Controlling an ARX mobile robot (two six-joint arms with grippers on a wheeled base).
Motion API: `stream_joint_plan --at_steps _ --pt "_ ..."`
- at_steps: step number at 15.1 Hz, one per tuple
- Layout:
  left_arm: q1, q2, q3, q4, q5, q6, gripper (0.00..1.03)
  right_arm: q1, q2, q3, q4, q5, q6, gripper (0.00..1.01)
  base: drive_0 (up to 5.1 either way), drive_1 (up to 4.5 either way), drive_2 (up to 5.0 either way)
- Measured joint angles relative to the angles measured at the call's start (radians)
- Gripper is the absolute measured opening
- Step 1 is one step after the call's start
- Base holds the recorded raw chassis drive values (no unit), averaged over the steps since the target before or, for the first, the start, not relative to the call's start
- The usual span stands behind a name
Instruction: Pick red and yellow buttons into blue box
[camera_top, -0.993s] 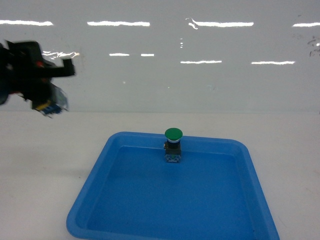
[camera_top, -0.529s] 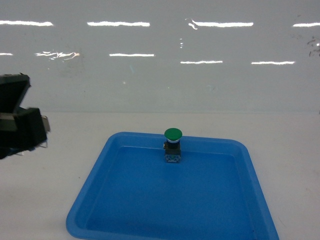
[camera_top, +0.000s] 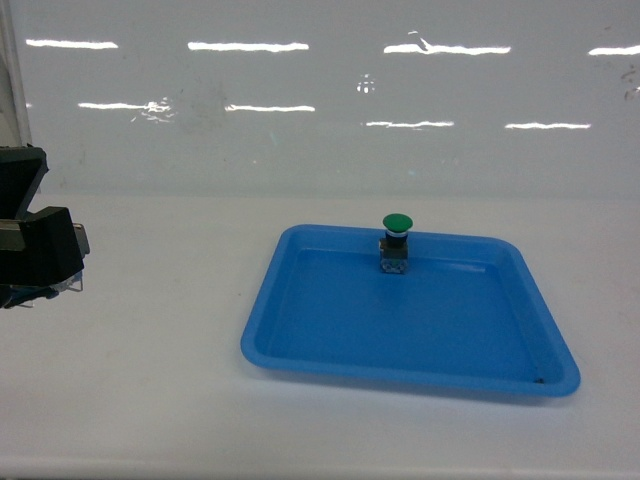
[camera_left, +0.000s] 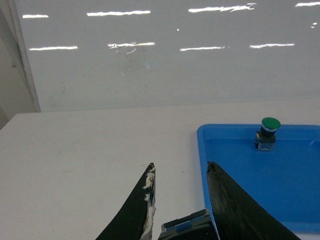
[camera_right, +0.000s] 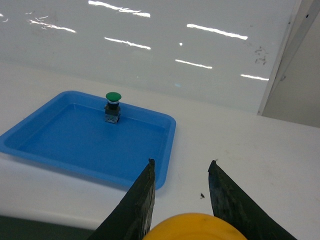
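Two grippers are loaded, and neither is over the tray. The left gripper (camera_left: 181, 167) has its fingers pressed against a black switch body with a blue label, seated low between them. The cap is hidden, so taking this for the red button (camera_left: 186, 227) is a judgement. The right gripper (camera_right: 181, 162) pinches the yellow button (camera_right: 192, 227), whose rounded cap fills the gap at the root of its fingers.

Compared with a second ago, the left arm has dropped from its raised pose and has held at the left edge of the head view for the last half second. In that half second the whole head view has shifted. The shallow blue tray (camera_top: 400, 320) now sits farther off and more to the right, with more bare table (camera_top: 150, 380) around it. It lies ahead and right of the left gripper, and ahead and left of the right one. Only the green button (camera_top: 397, 222) stands in the tray, as it should.

The shift suggests the base is moving off to make the delivery. The blue box appears in no view, so both drops remain to be done.
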Motion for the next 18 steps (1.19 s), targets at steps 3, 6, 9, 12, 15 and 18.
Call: stream_joint_plan --at_steps 3,6,9,12,15,18 --pt "0.000 -0.002 0.000 0.004 0.000 0.000 0.27 0.000 0.000 0.000 0.003 0.000 0.000 0.30 4.0 -4.65 0.5" --pt "-0.001 -0.003 0.000 0.004 0.001 0.000 0.27 0.000 0.000 0.000 0.000 0.000 0.000 0.30 4.3 -4.36 0.4" --pt "-0.001 -0.002 0.000 0.002 0.001 0.000 0.27 0.000 0.001 0.000 0.000 0.000 0.000 0.30 4.4 -4.22 0.4" --pt "-0.001 -0.001 0.000 0.002 0.002 0.000 0.27 0.000 0.001 0.000 0.001 0.001 0.000 0.30 4.6 -4.07 0.3" --pt "-0.001 -0.002 0.000 0.004 0.003 0.000 0.27 0.000 0.001 0.000 0.002 0.000 0.000 0.30 4.5 -4.11 0.2" --pt "-0.002 -0.002 0.000 0.003 0.005 0.000 0.27 0.000 0.001 0.000 0.001 0.000 0.000 0.30 4.5 -4.17 0.1"
